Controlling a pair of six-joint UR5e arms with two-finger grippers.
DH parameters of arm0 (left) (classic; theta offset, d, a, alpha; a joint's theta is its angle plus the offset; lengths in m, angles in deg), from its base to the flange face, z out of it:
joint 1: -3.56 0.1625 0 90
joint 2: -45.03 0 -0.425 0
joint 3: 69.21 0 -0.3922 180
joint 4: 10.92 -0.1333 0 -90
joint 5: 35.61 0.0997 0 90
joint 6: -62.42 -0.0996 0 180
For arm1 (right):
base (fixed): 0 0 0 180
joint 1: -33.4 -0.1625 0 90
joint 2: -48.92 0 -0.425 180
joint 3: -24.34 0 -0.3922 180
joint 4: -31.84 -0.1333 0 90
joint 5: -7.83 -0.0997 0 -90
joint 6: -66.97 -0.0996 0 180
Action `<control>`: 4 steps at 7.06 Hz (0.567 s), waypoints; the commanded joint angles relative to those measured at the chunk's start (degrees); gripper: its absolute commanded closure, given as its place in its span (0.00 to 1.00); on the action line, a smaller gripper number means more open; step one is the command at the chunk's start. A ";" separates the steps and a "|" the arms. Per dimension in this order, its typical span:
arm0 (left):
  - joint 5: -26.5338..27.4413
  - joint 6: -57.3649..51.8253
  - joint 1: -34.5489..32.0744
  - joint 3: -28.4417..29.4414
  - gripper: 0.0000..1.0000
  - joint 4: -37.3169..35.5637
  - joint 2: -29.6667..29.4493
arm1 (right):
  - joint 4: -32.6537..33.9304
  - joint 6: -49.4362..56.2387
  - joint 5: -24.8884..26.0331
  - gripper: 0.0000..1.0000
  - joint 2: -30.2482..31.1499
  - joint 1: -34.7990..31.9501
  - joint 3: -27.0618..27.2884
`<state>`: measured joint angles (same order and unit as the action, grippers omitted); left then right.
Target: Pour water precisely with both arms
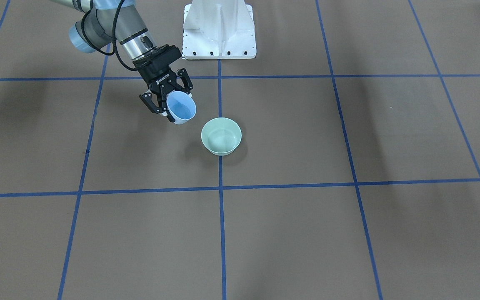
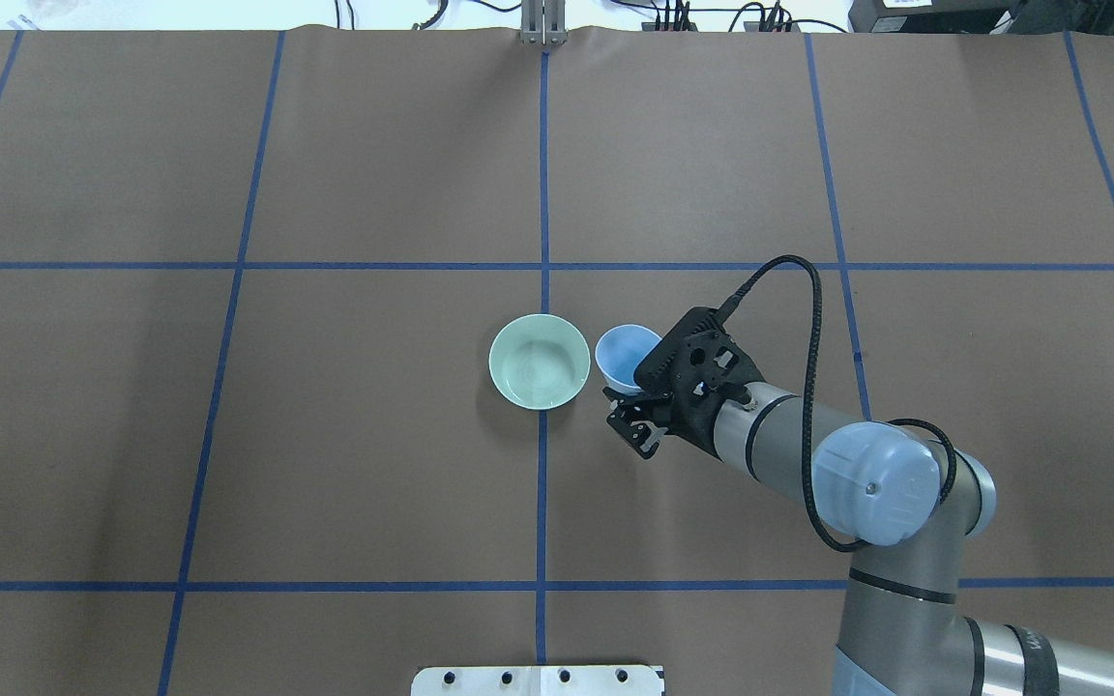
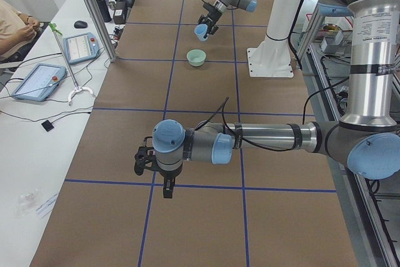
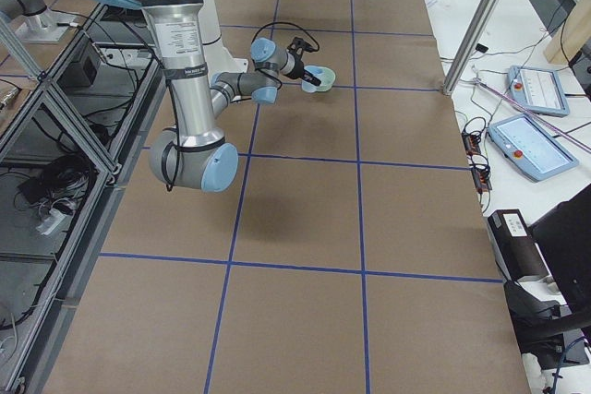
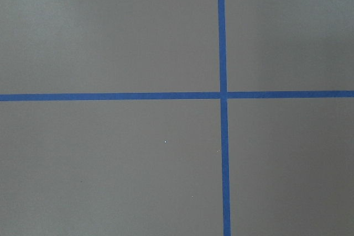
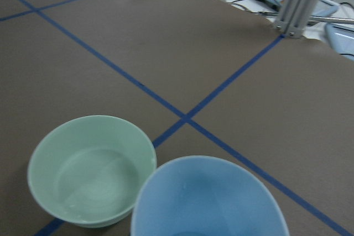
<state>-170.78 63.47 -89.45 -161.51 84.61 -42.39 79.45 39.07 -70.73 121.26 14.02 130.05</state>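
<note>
Blue cup (image 1: 181, 107) is clamped in your right gripper (image 1: 170, 100), tipped just beside the green bowl (image 1: 221, 136), so tilting further before its lip clears that rim probably splashes the table (image 1: 348, 233), and the left gripper is empty, though I can't tell whether it's open.

Only the side camera catches the left end effector (image 3: 167, 186), small and edge-on, so there's no telling how its fingers stand. Overhead, the right end effector (image 2: 627, 398) and its black mount cover the near side of the blue cup (image 2: 623, 356). From the right wrist, that cup's lower rim runs off the bottom edge. On the right-end camera, the green bowl (image 4: 329, 82) is tiny, half lost behind the cup. The top of the white pedestal (image 1: 219, 29) is clipped.
</note>
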 commanded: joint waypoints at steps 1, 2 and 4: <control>-0.01 -0.09 -0.06 0.01 0.00 0.00 0.50 | 14.44 0.56 -7.11 1.00 -6.73 -1.96 0.02; -0.01 -0.09 -0.06 0.01 0.00 0.09 1.02 | 22.53 0.39 -7.83 1.00 -10.08 -2.41 0.03; -0.01 -0.09 -0.06 0.01 0.00 0.09 1.20 | 32.86 0.04 -10.89 1.00 -12.92 -3.64 0.11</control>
<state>-170.79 63.39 -89.51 -161.50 84.69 -41.39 106.26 39.39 -79.82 110.04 11.01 130.12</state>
